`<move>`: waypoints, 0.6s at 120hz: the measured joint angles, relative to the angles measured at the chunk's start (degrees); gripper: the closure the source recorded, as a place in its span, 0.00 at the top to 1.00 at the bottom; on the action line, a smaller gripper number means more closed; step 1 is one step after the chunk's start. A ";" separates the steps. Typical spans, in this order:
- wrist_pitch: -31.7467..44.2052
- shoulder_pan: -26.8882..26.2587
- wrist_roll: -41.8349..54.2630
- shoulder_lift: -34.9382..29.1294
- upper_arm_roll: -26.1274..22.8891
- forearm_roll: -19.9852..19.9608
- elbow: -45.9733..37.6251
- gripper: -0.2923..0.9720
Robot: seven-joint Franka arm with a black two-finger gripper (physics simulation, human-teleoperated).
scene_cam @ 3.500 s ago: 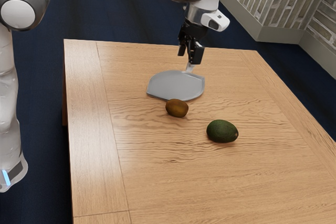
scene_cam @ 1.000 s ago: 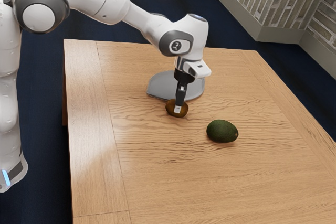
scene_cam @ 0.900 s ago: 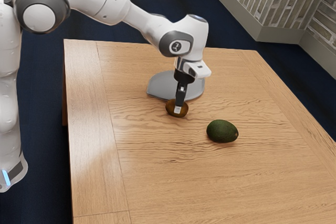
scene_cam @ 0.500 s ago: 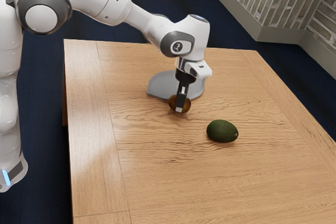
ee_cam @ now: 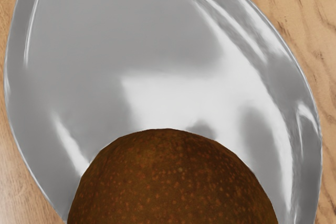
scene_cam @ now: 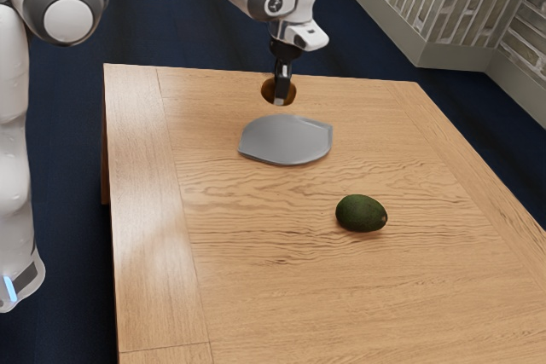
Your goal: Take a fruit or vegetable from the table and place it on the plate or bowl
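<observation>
My gripper (scene_cam: pixel 281 91) is shut on a brown kiwi (scene_cam: pixel 272 89), holding it in the air above the far part of the table. The grey plate (scene_cam: pixel 284 141) lies flat on the wood below and slightly nearer than the fruit. In the wrist view the kiwi (ee_cam: pixel 170 182) hangs just under my hand, and the shiny plate (ee_cam: pixel 157 66) spreads beneath it. A dark green avocado (scene_cam: pixel 361 212) rests on the table toward the exterior view's right, well apart from the plate.
The wooden table (scene_cam: pixel 256 279) stretches wide in front of the plate. A pale slatted structure (scene_cam: pixel 461 6) stands beyond the table at the exterior view's upper right.
My gripper closed on the kiwi beside the plate's near edge, lifted it off the table and carried it up over the plate. The avocado stayed put.
</observation>
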 joint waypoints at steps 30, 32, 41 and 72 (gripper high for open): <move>-0.72 -1.78 0.62 0.01 -0.22 0.06 -0.01 0.49; -0.78 -1.64 0.68 0.01 -0.23 0.01 -0.02 0.52; -0.99 -1.17 0.92 0.04 -0.17 -0.18 -0.06 0.62; -1.33 -1.30 1.66 0.06 -0.22 -0.35 -0.01 0.74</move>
